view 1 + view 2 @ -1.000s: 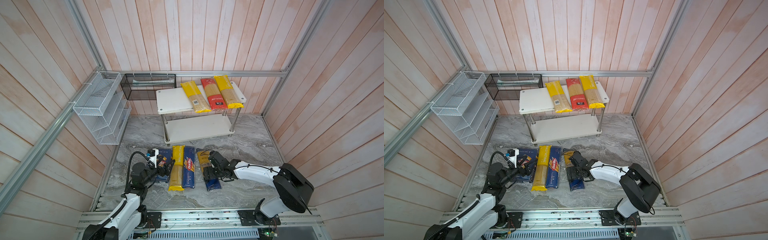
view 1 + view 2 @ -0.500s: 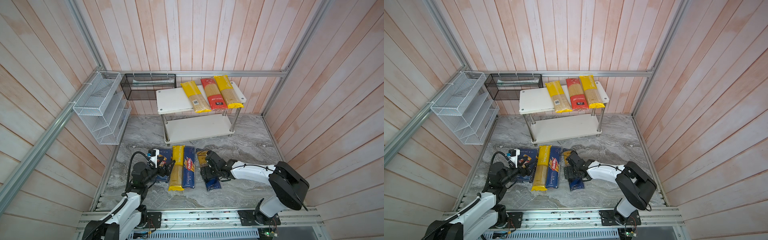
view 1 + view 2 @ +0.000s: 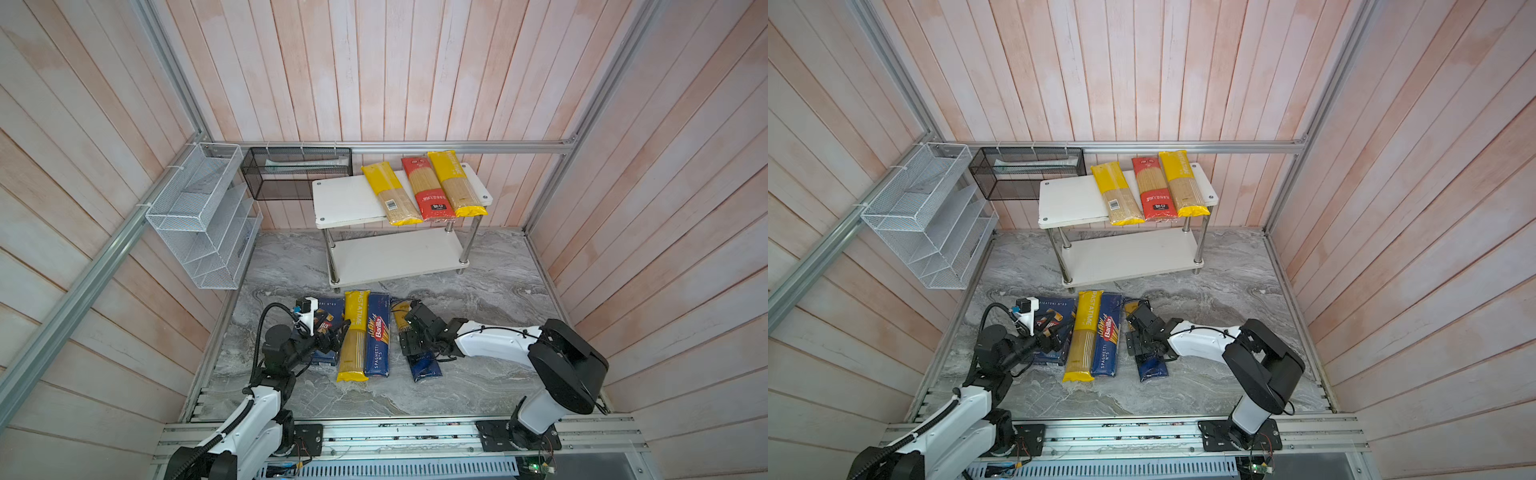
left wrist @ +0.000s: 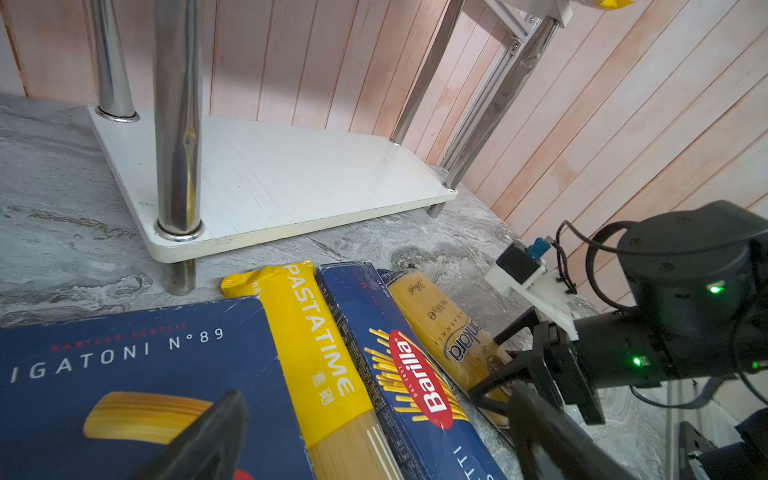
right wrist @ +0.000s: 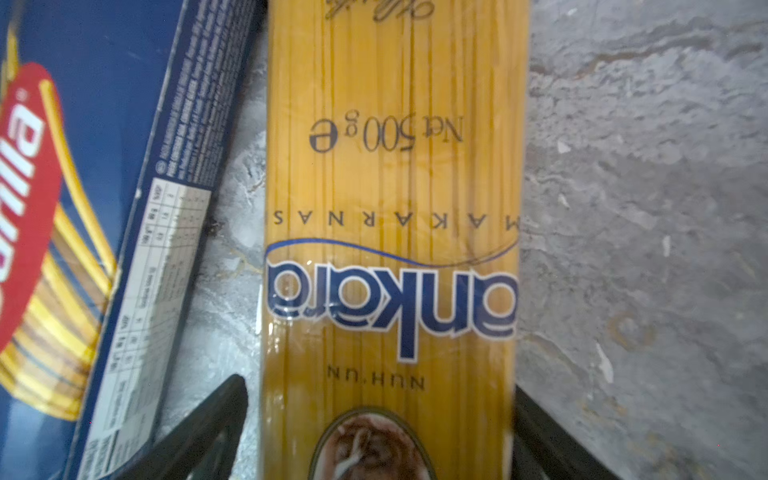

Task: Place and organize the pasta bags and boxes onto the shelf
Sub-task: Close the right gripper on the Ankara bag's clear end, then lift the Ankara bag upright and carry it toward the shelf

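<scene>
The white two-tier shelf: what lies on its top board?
Three long plastic spaghetti packs: barcoded yellow bag, red bag, second yellow bag. The white board beneath them is only partly covered.

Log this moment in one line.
left gripper: open, over Rigatoni box | right gripper: open, astride ankara bag | shelf: three bags on top
</scene>
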`<state>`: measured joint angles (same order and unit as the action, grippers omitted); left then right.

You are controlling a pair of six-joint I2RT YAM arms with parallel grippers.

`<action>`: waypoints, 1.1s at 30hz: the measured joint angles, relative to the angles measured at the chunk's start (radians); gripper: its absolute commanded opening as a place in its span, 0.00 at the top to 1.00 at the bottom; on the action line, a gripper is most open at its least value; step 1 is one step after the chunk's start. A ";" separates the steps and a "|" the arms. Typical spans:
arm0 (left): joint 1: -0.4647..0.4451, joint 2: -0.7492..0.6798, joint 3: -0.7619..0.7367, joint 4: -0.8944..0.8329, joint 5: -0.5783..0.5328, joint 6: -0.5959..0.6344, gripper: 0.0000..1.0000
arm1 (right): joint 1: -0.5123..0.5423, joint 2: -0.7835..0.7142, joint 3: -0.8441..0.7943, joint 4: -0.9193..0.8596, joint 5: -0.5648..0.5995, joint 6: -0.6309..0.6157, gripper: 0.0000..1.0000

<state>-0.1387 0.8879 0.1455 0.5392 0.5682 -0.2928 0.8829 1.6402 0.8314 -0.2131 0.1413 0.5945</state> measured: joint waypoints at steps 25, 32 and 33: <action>0.000 -0.006 0.000 0.000 -0.004 0.000 0.00 | 0.006 -0.014 0.000 0.013 0.024 0.008 0.83; 0.000 -0.006 0.000 0.000 -0.004 0.000 0.00 | 0.006 -0.029 -0.003 0.011 -0.002 0.009 0.94; 0.000 -0.006 0.000 0.000 -0.004 0.000 0.00 | 0.006 -0.033 -0.003 0.005 -0.009 0.009 0.95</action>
<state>-0.1387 0.8814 0.1455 0.5388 0.5644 -0.2928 0.8894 1.6073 0.8280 -0.2081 0.1322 0.6033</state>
